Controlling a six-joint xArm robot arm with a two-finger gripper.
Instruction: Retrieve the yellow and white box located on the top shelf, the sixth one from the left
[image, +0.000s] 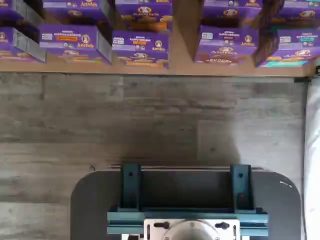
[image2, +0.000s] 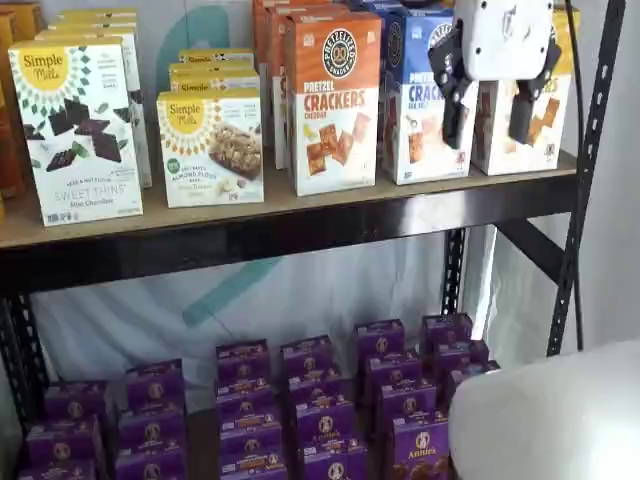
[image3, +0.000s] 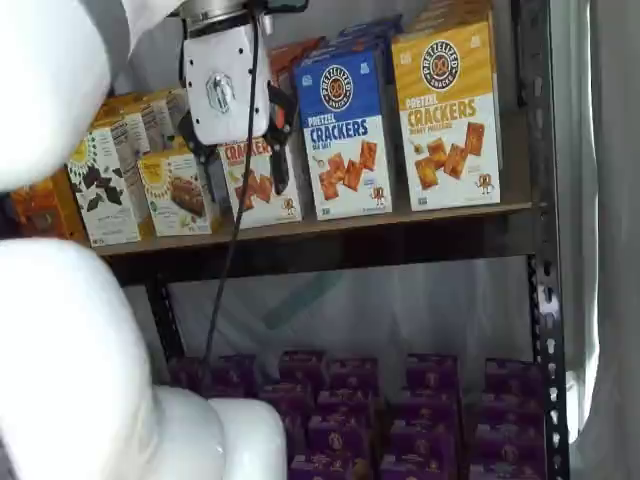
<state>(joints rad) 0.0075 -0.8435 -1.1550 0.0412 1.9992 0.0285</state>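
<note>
Wrist view: grey wood-look floor (image: 150, 120) beside purple boxes (image: 140, 47).

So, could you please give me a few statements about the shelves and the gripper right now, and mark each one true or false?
1. The gripper holds the yellow and white box. False: its fingers are open and hold nothing.
2. The yellow and white box stands upright on the top shelf. True.
3. A blue cracker box stands right beside the yellow and white box. True.
4. The purple boxes share a level with the cracker cartons. False: they sit on the level below.
5. The orange cracker box lies flat. False: it stands upright.
</note>
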